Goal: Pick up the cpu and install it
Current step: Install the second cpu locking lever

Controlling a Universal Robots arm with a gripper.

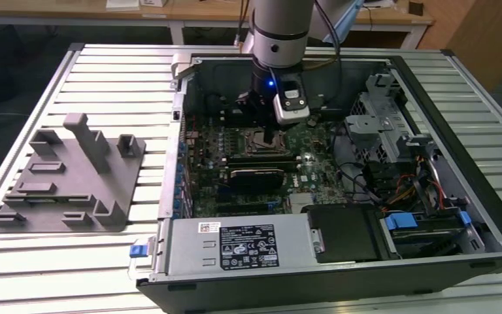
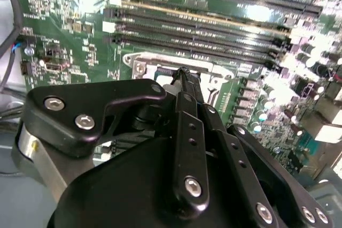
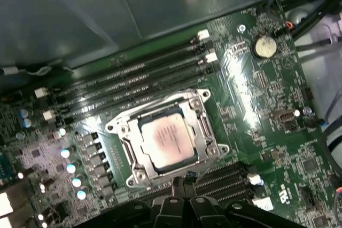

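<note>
The cpu (image 3: 166, 141) sits in the socket frame (image 3: 206, 132), the gripper (image 3: 184, 179) beside it, jaws together, fingertips partly hidden.

cpu (image 3: 166, 138): you are looking at a matt silvery metal top, glaring under the light.
socket frame (image 3: 206, 126): bare metal, shining dully.
motherboard (image 3: 267, 94): glossy green board.
claw (image 2: 184, 73): smooth black links with bright steel screws.
desk (image 1: 76, 261): ribbed pale metal.
fixture (image 1: 68, 180): matt grey plastic.
</note>
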